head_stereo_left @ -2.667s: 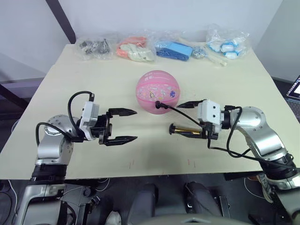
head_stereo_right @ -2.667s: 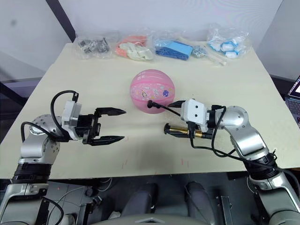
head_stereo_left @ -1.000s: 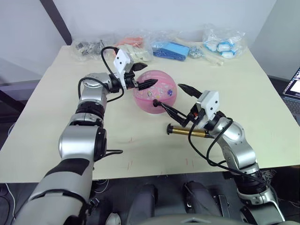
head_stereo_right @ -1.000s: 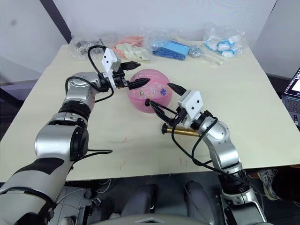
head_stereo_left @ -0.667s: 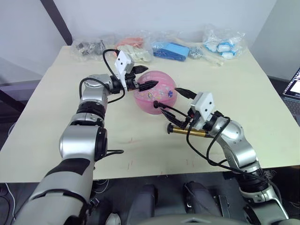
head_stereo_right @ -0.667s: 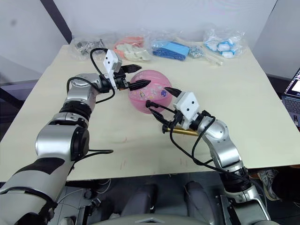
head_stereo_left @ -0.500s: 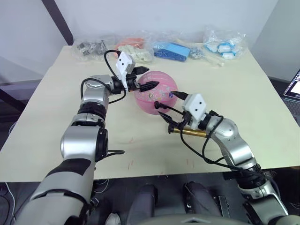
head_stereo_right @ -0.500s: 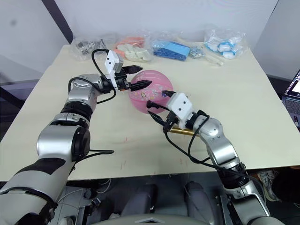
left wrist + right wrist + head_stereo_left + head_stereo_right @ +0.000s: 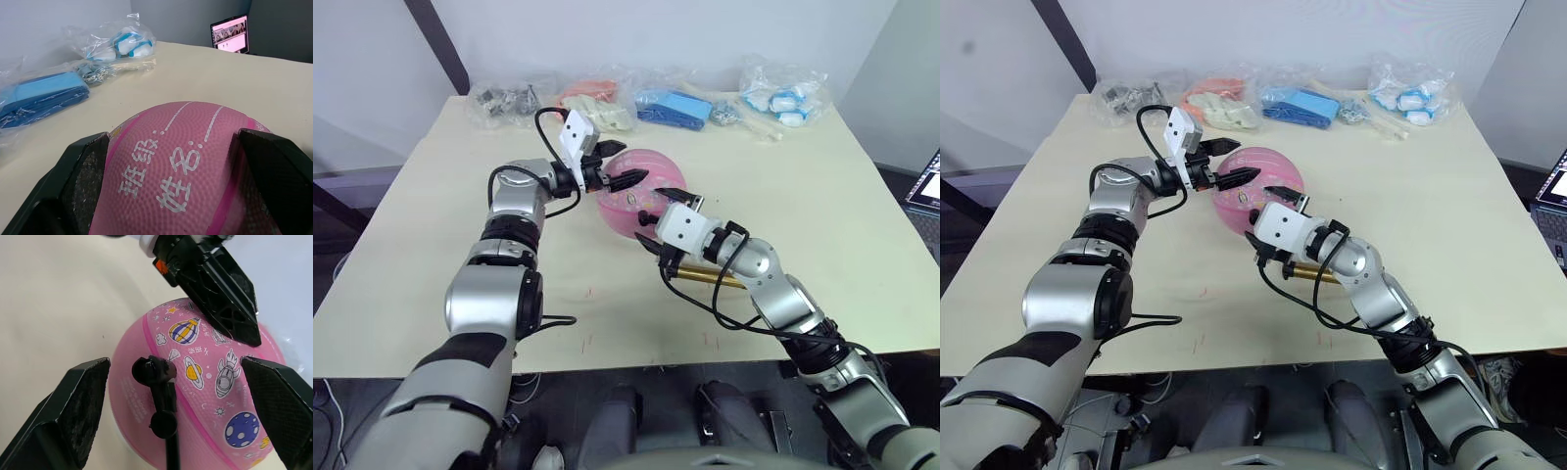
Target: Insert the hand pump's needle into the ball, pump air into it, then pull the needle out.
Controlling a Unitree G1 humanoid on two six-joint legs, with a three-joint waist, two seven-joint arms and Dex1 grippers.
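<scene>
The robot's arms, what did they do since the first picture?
The left gripper swung from the near table up to the pink ball, open around its top. The right gripper left the hand pump and moved, open, toward the needle fitting. Ball, pump and hose stayed put.

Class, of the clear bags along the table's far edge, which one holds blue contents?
The blue-filled bag, between the bag of orange and cream items and the blue-and-white one.
</scene>
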